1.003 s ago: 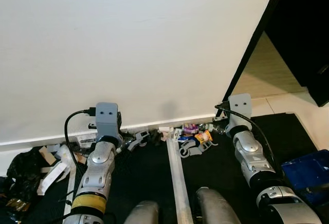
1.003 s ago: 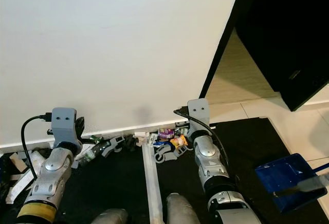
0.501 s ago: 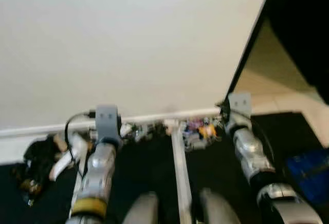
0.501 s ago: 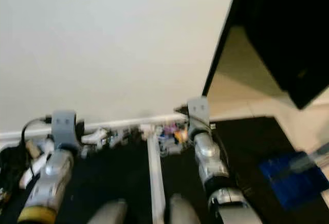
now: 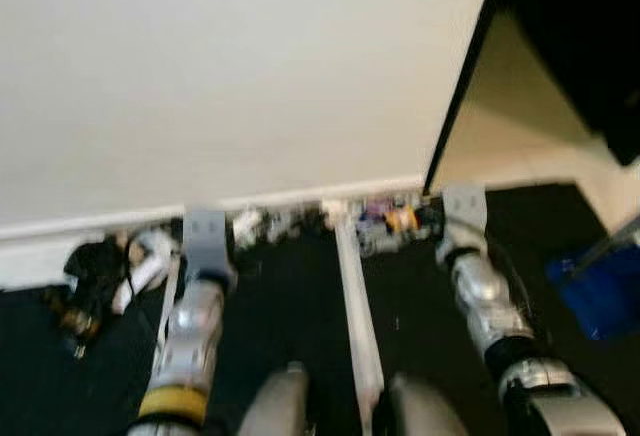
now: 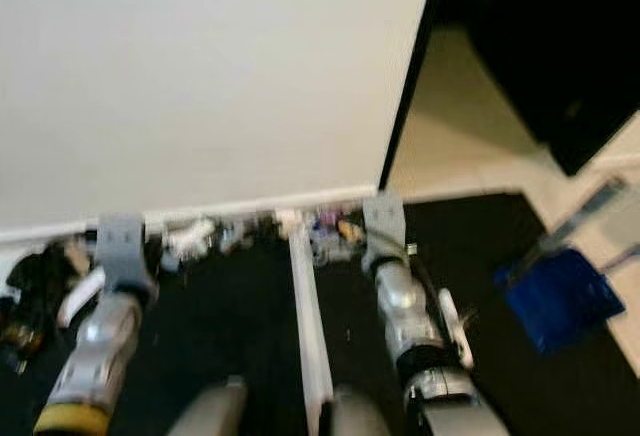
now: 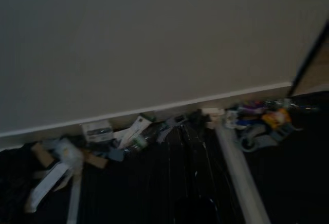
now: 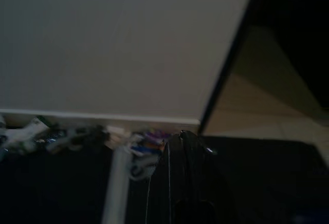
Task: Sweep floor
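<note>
Litter lies in a line along the white skirting board: colourful wrappers (image 5: 392, 220) near the door edge, white and grey scraps (image 5: 262, 224) to their left, and a black and white heap (image 5: 98, 278) at far left. A long white stick (image 5: 356, 308) lies on the dark floor, running from between my legs to the wall. A blue dustpan (image 5: 598, 294) rests on the floor at right. My left arm (image 5: 190, 321) and right arm (image 5: 482, 296) both reach forward, high above the floor. The right gripper (image 8: 181, 137) is shut and holds nothing. The left gripper is hidden behind its wrist camera.
A plain white wall (image 5: 230, 66) fills the space ahead. A dark door edge (image 5: 462, 96) and an opening onto pale tiles (image 5: 520, 126) stand at right. My two grey legs (image 5: 275, 406) show at the bottom.
The whole picture has shifted and blurred as the camera moved; the skirting board now sits higher and more dark floor shows. Both arms hold the same pose.
</note>
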{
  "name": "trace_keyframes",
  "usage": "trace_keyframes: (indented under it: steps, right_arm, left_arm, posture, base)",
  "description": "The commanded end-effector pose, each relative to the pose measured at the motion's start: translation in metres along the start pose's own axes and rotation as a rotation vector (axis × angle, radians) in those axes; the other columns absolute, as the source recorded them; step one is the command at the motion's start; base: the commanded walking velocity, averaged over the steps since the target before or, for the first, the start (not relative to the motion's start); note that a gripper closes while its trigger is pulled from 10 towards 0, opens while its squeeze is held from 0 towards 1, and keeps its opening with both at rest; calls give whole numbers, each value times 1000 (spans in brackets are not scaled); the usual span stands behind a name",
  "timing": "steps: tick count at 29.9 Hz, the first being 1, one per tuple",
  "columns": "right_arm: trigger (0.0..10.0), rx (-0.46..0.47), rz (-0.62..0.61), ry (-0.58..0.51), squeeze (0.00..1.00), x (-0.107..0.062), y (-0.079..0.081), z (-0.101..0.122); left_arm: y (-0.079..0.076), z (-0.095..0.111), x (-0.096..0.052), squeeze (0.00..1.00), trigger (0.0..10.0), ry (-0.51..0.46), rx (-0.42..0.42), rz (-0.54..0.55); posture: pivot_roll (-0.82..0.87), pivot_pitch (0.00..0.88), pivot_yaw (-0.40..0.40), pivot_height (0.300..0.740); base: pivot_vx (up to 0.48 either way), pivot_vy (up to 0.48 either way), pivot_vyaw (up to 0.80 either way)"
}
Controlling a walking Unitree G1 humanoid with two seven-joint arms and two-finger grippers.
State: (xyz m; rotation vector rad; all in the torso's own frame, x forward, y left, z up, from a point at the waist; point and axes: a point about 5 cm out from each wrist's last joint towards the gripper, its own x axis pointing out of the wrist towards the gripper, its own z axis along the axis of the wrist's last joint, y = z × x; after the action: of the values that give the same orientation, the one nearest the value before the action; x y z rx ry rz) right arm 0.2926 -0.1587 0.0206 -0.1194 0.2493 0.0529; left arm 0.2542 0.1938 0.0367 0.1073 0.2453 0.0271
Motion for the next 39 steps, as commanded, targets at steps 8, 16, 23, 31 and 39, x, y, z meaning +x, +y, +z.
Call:
trace_keyframes:
  steps: [8,16,23,31,39]
  right_arm:
    - [10000,7,1,8,0,1,3,-1]
    - [10000,7,-1,6,0,0,2,-1]
    - [10000,6,-1,5,0,0,2,-1]
    - [10000,6,2,6,0,0,3,-2]
    - [10000,7,3,8,0,-1,3,-2]
  left_arm:
    - [3,-3,-1,0,10000,19,6,3]
    - [2,-2,0,0,10000,16,8,-1]
    - [1,-1,0,0,10000,8,-6,-9]
    - [0,-1,-1,0,10000,14,16,-13]
    - [0,-3,-3,0,10000,14,18,-19]
  posture:
    - [39,0,-9,740]
    - [35,0,-6,740]
    - [37,0,-7,740]
    - [39,3,-9,740]
    - [40,11,-8,740]
  base:
    - [-325,0,0]
    - [-270,0,0]
    - [0,0,0]
    - [0,0,0]
    - [0,-31,0]
